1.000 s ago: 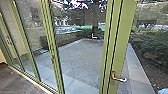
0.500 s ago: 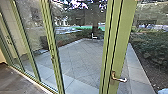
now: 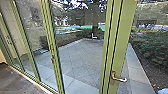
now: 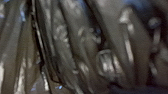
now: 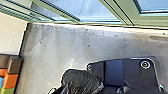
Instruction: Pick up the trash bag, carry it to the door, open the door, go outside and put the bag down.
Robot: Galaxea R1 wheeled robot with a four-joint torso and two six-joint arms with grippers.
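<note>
Trash bag [image 5: 81, 81]: low and near, just beside the robot's dark plate [image 5: 113, 72].
Left end effector: opening, I cannot tell; probably carrying the bag.
Right end effector: opening and hold, I cannot tell.
Door handle [image 3: 119, 79]: right side, lever roughly level; right arm probably nearer.

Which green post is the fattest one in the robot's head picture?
The rightmost green post, with the bent lever handle low down on it. It looks much wider than the other green posts.
</note>
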